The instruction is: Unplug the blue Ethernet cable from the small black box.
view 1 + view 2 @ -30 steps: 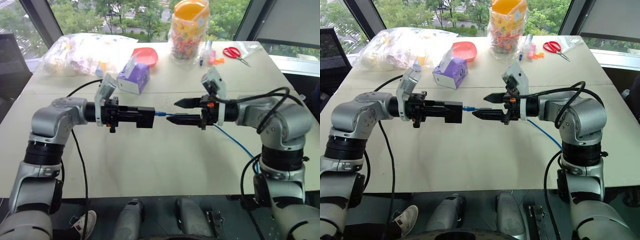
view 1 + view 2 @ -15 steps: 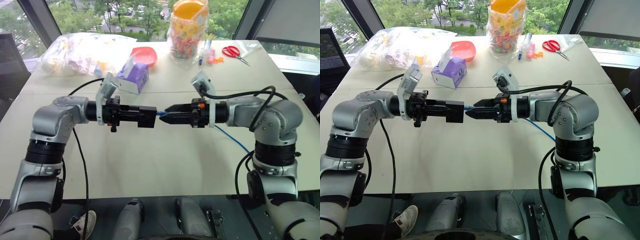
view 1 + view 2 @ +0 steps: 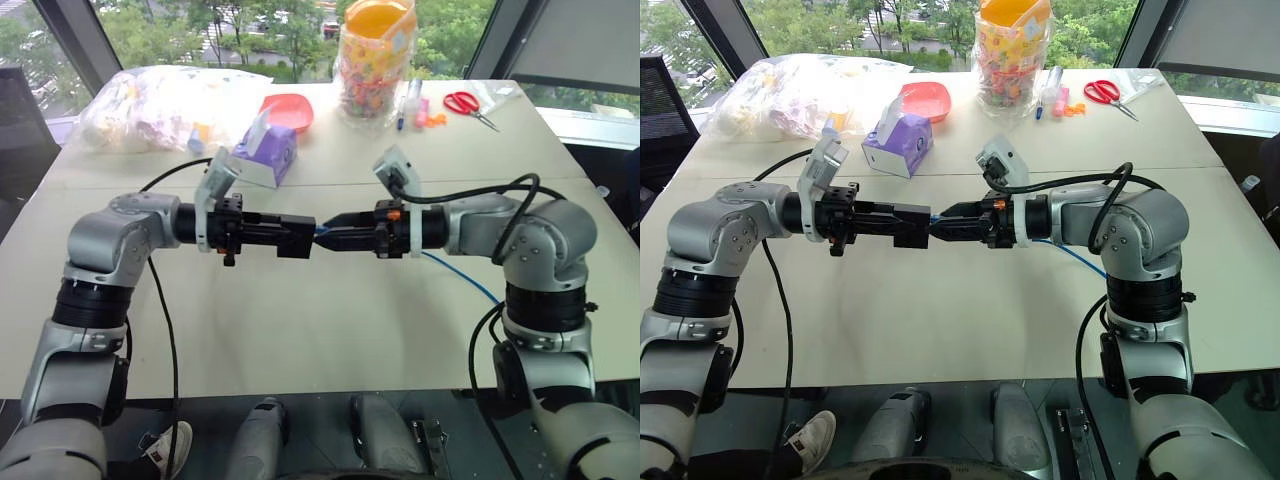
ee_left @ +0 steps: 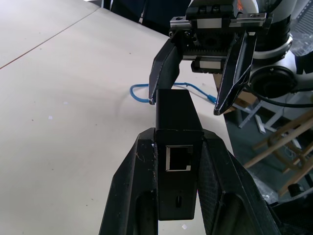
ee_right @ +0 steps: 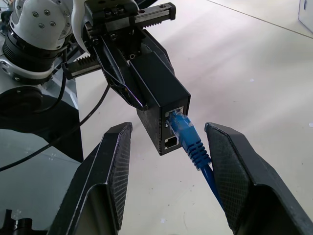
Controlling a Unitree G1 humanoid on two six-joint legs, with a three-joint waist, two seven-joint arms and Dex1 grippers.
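Observation:
My left gripper [image 3: 276,235] is shut on the small black box [image 3: 297,237] and holds it level above the table, pointing to the right. The blue Ethernet cable [image 5: 188,139] is plugged into the box's far face, and its cord [image 3: 462,276] trails down over the table to the right. My right gripper [image 3: 326,238] faces the box from the right. In the right wrist view its two fingers [image 5: 115,166] stand apart on either side of the blue plug, with a gap on each side. The left wrist view shows the box [image 4: 176,112] clamped between my left fingers [image 4: 139,171].
At the back of the beige table [image 3: 300,330] lie a purple tissue box [image 3: 268,155], a red bowl [image 3: 290,112], a filled plastic bag [image 3: 165,105], a jar of sweets [image 3: 378,60] and red scissors [image 3: 468,104]. Windows lie beyond.
My right gripper has moved left up to the box, rolled at the wrist, and narrowed its fingers around the blue plug. The left gripper and box stayed still.

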